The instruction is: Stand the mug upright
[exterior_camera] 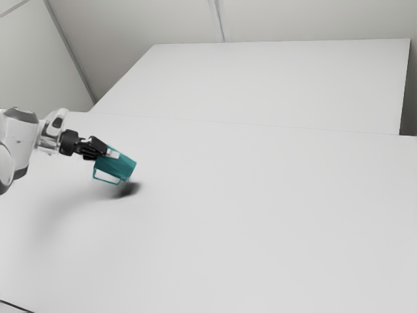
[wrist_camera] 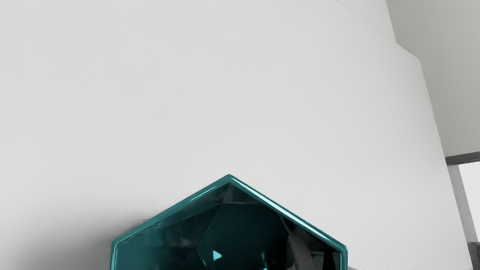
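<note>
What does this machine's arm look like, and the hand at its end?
The rounded white robot arm has dark grey bands and a small dark oval patch near the wrist. A stubby black collar joins it to an angular black two-fingered hand, with a pale patch near the tips.

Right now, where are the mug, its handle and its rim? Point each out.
Mug (exterior_camera: 116, 166): exterior view, on its teal outer wall.
Handle (exterior_camera: 107, 180): exterior view, on its long bar.
Rim (wrist_camera: 229, 178): wrist view, on a corner.

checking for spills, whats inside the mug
Inside the mug, dark teal walls, part of the base and a grey strip I can't identify show; the rest is cut off.
</note>
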Action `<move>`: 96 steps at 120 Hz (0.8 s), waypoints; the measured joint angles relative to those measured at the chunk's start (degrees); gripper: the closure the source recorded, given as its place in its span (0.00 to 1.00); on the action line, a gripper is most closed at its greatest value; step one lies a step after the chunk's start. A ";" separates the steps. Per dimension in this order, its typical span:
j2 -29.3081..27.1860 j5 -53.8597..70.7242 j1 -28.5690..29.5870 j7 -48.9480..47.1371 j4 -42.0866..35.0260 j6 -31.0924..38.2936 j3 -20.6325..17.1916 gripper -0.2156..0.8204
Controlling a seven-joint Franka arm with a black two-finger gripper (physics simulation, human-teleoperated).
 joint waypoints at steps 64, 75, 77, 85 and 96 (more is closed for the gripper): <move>0.29 37.74 -1.35 -17.08 8.90 16.31 -13.49 0.97; 0.31 44.72 -1.32 -20.91 9.85 18.65 -16.48 0.97; 0.34 45.77 -1.32 -21.62 9.89 19.15 -16.92 0.97; 0.49 49.41 -1.30 -24.37 9.87 21.09 -18.30 0.97; 0.77 53.02 -1.27 -27.97 9.72 23.71 -19.45 0.97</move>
